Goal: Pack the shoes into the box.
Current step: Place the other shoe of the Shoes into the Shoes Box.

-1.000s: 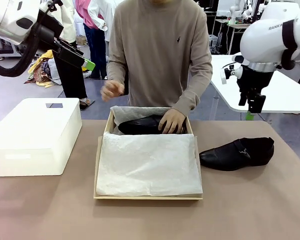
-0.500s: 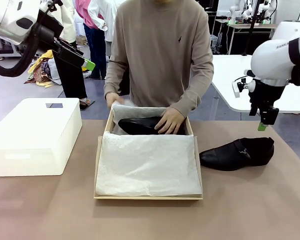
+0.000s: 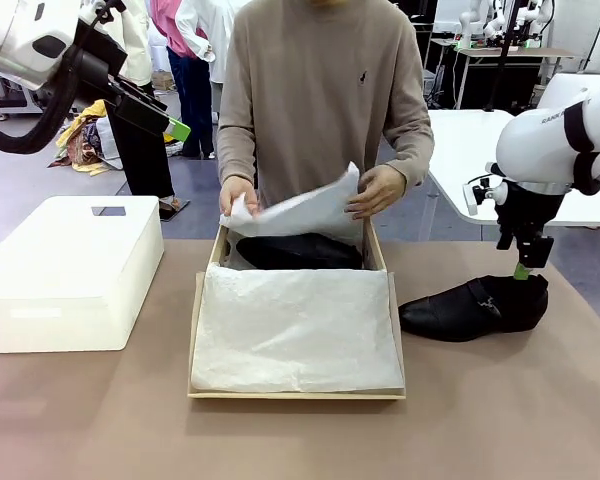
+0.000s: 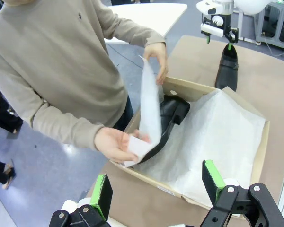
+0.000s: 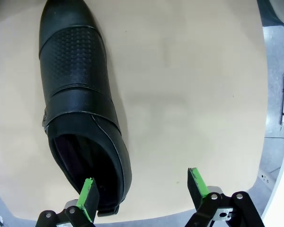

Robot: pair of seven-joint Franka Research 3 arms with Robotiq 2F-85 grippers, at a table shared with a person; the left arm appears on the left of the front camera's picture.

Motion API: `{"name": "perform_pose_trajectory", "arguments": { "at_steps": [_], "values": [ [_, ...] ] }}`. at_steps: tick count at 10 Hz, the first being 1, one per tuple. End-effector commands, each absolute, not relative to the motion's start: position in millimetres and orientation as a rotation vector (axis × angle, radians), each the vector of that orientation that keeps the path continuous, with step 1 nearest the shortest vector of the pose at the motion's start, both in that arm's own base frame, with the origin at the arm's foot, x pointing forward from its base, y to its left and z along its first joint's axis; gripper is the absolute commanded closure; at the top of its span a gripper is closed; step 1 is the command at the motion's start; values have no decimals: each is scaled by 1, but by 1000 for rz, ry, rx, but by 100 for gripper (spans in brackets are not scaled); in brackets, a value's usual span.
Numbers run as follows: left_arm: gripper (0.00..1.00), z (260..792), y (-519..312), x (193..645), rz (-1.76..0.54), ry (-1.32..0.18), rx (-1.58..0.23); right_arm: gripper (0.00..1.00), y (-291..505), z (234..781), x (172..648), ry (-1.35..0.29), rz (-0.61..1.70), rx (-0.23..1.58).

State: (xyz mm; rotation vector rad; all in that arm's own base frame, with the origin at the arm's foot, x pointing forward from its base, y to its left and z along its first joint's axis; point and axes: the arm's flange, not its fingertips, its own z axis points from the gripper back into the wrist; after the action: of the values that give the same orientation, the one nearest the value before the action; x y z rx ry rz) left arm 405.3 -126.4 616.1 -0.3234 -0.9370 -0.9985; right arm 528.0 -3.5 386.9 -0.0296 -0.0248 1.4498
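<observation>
Half done, I'd say: one shoe (image 3: 298,250) lay at the twelve o'clock end of the box (image 3: 295,395), where the person (image 3: 320,100) lifted tissue (image 3: 305,210) over it. The other shoe (image 3: 475,308) sat on the table (image 3: 100,420) at three o'clock of the box, with the right gripper (image 3: 521,270) spread apart above its heel. The left gripper (image 3: 177,129), also apart, hung at ten o'clock.

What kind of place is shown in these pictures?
Probably a robotics lab, not a shop: the white left arm and right arm stand at a table with a person, and another white table stands behind on a bare grey floor.
</observation>
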Motion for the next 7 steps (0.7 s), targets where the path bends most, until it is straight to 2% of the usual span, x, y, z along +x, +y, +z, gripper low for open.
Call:
{"name": "perform_pose_trajectory", "arguments": {
  "at_steps": [1, 7],
  "values": [
    [0, 614, -124, 408, -1017, -950, -342, 0, -7, 386, 530, -53, 1464, -23],
    [0, 614, -124, 408, -1017, -950, -342, 0, -2, 384, 528, -20, 1451, -26]
  ]
}}
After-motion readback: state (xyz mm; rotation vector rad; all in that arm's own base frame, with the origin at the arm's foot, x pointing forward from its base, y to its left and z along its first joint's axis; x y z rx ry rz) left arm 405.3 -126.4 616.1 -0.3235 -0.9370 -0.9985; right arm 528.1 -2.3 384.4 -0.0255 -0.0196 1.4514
